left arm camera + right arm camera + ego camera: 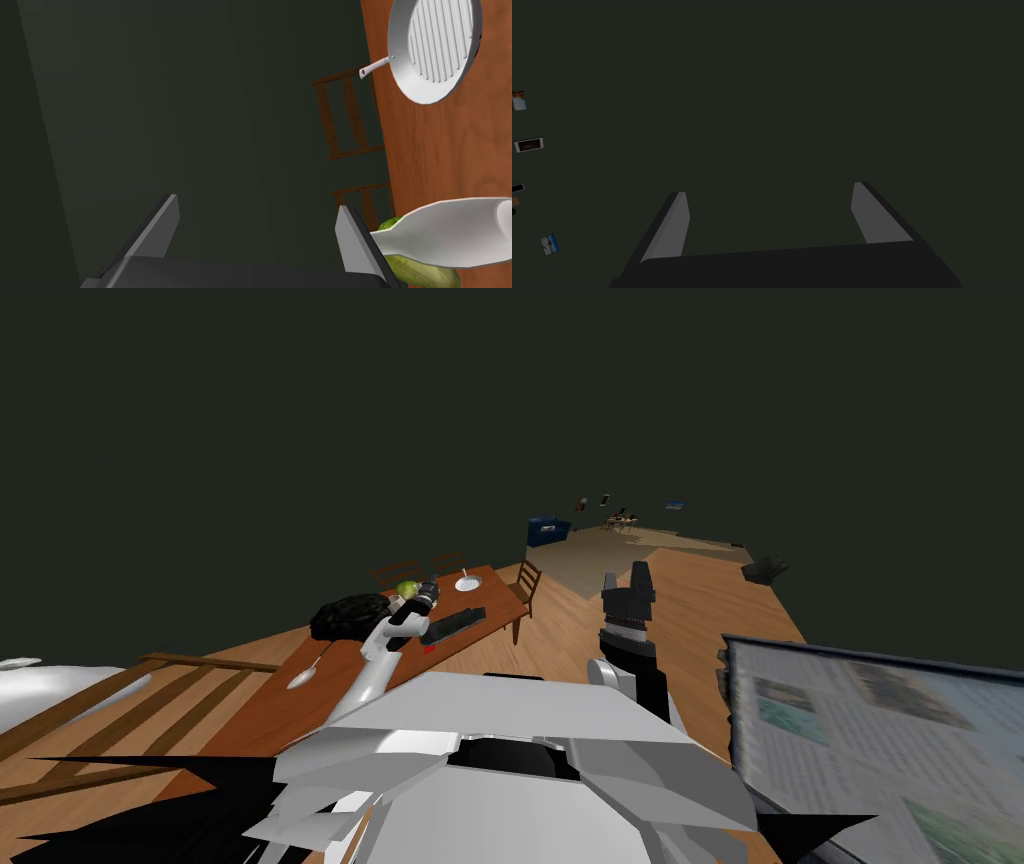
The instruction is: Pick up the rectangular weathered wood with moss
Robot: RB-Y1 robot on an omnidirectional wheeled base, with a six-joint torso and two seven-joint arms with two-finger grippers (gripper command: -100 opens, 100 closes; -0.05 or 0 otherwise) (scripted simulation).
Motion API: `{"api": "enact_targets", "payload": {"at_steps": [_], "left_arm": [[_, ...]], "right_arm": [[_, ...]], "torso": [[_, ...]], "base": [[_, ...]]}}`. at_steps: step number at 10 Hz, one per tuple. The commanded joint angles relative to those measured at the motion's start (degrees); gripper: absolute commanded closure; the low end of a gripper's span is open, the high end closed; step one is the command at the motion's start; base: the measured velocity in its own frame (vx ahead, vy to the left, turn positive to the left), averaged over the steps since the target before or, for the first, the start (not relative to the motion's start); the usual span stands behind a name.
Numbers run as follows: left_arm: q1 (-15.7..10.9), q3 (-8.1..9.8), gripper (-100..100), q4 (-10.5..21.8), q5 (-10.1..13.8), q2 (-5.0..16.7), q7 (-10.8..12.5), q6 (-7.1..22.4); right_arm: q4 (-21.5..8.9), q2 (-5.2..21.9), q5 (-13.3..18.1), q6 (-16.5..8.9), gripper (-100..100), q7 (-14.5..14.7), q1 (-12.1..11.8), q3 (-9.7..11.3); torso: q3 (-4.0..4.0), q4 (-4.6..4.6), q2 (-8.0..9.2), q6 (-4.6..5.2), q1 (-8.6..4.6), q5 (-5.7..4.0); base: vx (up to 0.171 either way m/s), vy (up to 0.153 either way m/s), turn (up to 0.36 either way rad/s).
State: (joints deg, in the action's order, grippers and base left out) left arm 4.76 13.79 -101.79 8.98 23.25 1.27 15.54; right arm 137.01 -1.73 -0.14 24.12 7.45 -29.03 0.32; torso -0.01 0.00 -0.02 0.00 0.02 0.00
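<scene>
Darkness backs your whole scene, with wooden floor (600,628) below it. At your left stands a red-brown desk (290,663). On it, from the left, you have one white spoon (303,676), one black lumpy mass (348,616), one green item (407,587) and one white ribbed pan (468,583).

Your left gripper (431,588) hovers over the desk just beside the green item, its jaws wide apart and holding nothing. The task's piece, one dark flat rectangular slab (455,623), lies on the desk near those jaws, on your side of them and not touching. It reads almost black, and you cannot make out moss or grain. A red speck (428,648) at its near end is too small to name.

In the left wrist view the gripper (257,202) points past the desk's edge into the darkness. One white narrow-necked shape (450,232), cut off, overlaps the green item (420,274); you cannot tell what it is.

You count four chairs (527,583) around the desk. Further right, your right gripper (627,576) is raised above the floor, well apart from the desk, jaws apart and empty. At far right one blurred printed panel (870,738) is cut off.
</scene>
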Motion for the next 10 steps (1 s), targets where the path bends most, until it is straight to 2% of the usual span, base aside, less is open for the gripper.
{"api": "enact_targets", "payload": {"at_steps": [1, 2, 3, 5, 6, 8, 9, 10], "left_arm": [[-1.25, 0.46, -100, 1.91, 0.37, 0.69, 0.26, 2.86], [-1.25, 0.46, -100, 1.91, 0.37, 0.69, 0.26, 3.58], [-2.96, 1.55, -100, 4.81, 1.29, 2.19, 0.84, 5.55], [-2.96, 1.55, -100, 4.81, 1.29, 2.19, 0.84, 8.29], [-4.63, 2.63, -100, 7.56, 2.21, 3.62, 1.45, 10.18], [-4.63, 2.63, -100, 7.79, 2.21, 3.62, 1.45, 13.04], [-6.25, 3.69, -100, 10.47, 3.13, 4.98, 2.08, 15.21], [-6.25, 3.69, -100, 10.81, 3.13, 4.98, 2.08, 16.99]], "right_arm": [[0.0, 0.0, 0.0, 0.0, 0, 0.0, 0.0, 0.0], [0.0, 0.0, 0.0, 0.0, 0, 0.0, -0.01, 0.0], [0.0, 0.0, 0.0, 0.0, 0, 0.0, -0.01, -0.01], [0.0, 0.0, 0.0, 0.0, 0, 0.0, -0.01, -0.01], [0.0, 0.0, 0.0, 0.0, 0, 0.0, -0.01, -0.01], [0.0, 0.0, 0.0, 0.0, 0, 0.0, -0.01, -0.01], [0.0, 0.0, 0.0, 0.0, 0, 0.0, -0.01, -0.01], [0.0, 0.0, 0.0, 0.0, 0, 0.0, 0.0, 0.0]], "torso": [[0.0, 0.0, 0.0, 0.0, 0.0, 0.0], [-0.01, 0.0, -0.01, -0.03, 0.03, 0.01], [0.0, -0.01, 0.0, -0.04, 0.02, 0.01], [-0.01, -0.01, -0.01, -0.04, 0.03, 0.01], [0.0, 0.0, 0.0, -0.05, 0.02, 0.01], [-0.01, -0.01, -0.01, -0.04, 0.04, 0.02], [0.0, 0.0, 0.01, -0.06, 0.02, 0.01], [0.0, 0.0, 0.0, -0.01, 0.02, 0.01]], "base": [[0.003, 0.013, -0.098], [0.001, 0.009, 0.001], [0.003, 0.009, -0.176], [0.002, 0.012, -0.046], [0.002, 0.008, -0.164], [0.001, 0.011, -0.047], [0.003, 0.008, -0.167], [0.002, 0.016, -0.105]]}}
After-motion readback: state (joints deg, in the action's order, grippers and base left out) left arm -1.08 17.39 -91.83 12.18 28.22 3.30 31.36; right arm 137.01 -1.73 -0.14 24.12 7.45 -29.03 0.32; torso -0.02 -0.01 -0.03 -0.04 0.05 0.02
